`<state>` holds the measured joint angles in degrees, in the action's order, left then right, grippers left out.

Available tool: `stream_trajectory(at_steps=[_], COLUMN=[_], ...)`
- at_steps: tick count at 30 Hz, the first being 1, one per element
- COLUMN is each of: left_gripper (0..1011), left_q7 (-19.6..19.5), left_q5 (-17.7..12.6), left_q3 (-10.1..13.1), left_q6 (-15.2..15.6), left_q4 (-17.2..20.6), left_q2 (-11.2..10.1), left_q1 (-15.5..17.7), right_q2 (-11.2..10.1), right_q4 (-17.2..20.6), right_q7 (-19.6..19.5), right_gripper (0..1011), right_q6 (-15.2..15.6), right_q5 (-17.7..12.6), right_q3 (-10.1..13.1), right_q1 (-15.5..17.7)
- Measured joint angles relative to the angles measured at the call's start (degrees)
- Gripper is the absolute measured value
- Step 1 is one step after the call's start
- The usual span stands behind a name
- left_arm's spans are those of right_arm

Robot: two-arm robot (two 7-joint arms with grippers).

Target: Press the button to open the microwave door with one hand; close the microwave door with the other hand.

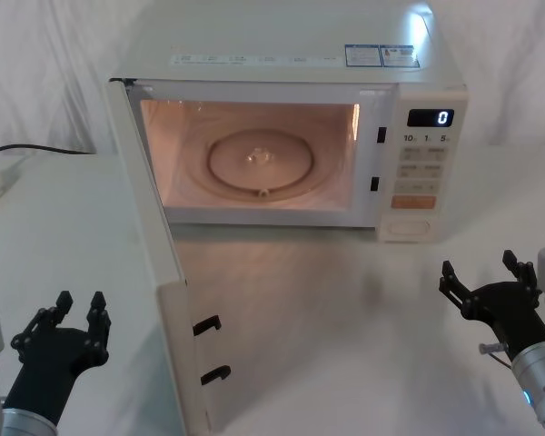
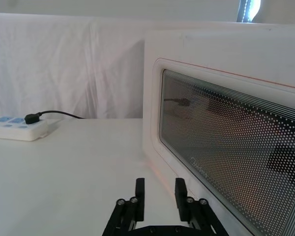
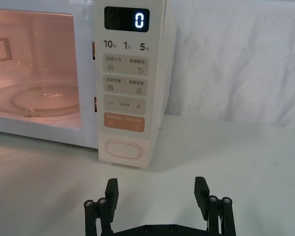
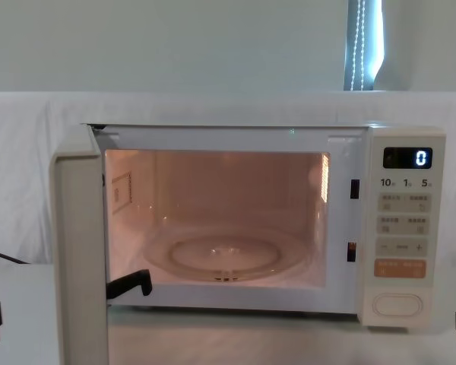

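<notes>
White tabletop (image 1: 363, 309) carried the microwave (image 1: 291, 54), door (image 1: 154, 272) swung open; left gripper (image 1: 75, 318) narrow beside it, right gripper (image 3: 157, 191) wide facing the button (image 3: 122, 150).

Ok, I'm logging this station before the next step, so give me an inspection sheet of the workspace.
Surface: white table, bare in front of the oven.
Job's things: microwave door swung fully open, cavity lit, glass turntable inside, display reads 0; button untouched.
Clutter: nothing seen.
Grippers: left gripper open, low beside the door's outer face; right gripper open, in front of the panel, apart from it.
Cables: black plug in power strip.
Surroundings: white cloth backdrop.
</notes>
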<state>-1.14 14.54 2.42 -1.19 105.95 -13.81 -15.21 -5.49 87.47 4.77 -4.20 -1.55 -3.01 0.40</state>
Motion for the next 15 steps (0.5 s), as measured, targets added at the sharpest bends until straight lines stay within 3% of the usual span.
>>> stream_trajectory(at_steps=[9, 15], left_gripper=[137, 0], left_q7=[0.00, 0.00], left_q5=[0.00, 0.00], left_q3=[-0.01, 0.00], left_q6=[0.00, 0.00], left_q4=[0.00, 0.00], left_q2=[0.00, 0.00], left_q1=[0.00, 0.00], right_q2=[0.00, 0.00], right_q4=[0.00, 0.00], right_q7=[0.00, 0.00], right_gripper=[1002, 1002], right_q6=[0.00, 0.00], right_q5=[0.00, 0.00], right_q3=[0.00, 0.00], right_q1=[0.00, 0.00])
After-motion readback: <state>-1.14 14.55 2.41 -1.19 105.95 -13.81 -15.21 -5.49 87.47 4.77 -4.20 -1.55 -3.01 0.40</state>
